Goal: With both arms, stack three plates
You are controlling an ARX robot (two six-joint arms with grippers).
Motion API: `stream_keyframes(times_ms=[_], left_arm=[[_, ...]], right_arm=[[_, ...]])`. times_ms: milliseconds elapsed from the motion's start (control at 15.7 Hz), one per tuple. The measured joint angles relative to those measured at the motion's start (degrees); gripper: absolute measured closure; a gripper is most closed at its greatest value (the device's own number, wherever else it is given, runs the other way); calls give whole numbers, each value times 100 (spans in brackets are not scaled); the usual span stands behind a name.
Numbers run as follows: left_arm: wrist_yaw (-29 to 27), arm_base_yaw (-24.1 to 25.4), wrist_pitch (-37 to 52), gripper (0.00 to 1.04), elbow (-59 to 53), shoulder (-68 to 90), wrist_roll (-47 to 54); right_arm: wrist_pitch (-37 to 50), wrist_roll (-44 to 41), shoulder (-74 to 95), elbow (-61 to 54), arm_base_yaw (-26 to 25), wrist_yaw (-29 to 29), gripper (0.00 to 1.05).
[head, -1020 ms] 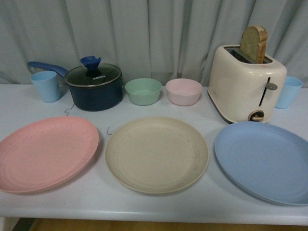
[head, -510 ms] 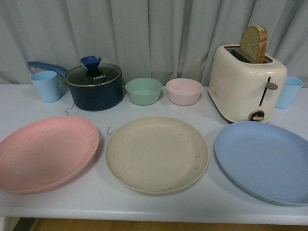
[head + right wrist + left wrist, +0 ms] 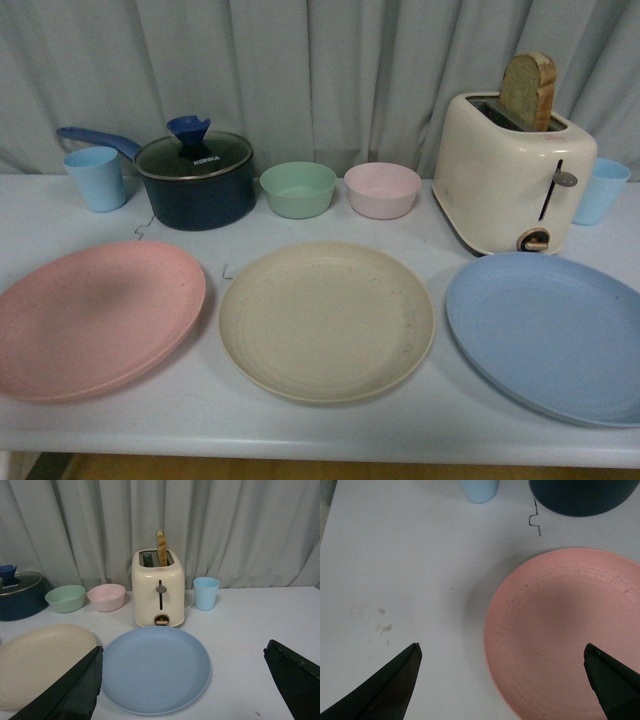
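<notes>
A soft shadow [image 3: 108,292] now lies on the middle of the pink plate [image 3: 60,345]. One second ago this plate is evenly bright, and half a second ago almost the same.

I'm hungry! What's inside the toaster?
One slice of bread sticks up from the toaster. Its lower part is hidden inside; the other slot's depth cannot be seen.

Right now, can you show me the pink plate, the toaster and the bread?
pink plate [image 3: 95,318]: front view, middle of its flat inside.
toaster [image 3: 495,185]: front view, its cream side wall.
bread [image 3: 527,92]: front view, the part sticking out of the slot.
</notes>
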Motion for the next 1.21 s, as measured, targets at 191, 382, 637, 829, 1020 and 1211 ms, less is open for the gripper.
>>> stream_keyframes(times_ms=[191, 382, 637, 829, 1020, 1211], left_arm=[[389, 85, -140, 7, 643, 807, -122], [649, 238, -345, 7, 1093, 1550, -396], [885, 442, -463, 7, 1349, 2210, -632], [898, 621, -350, 7, 1443, 2723, -684], [933, 780, -369, 16, 1550, 3053, -787], [1300, 905, -564, 55, 1707, 3176, -1095]], right_arm=[[0, 0, 0, 0, 0, 2, 6], [0, 0, 0, 0, 0, 2, 6], [0, 0, 0, 0, 0, 0, 6], [2, 0, 0, 0, 0, 0, 6], [0, 0, 0, 0, 0, 2, 6], [0, 0, 0, 0, 0, 0, 6]])
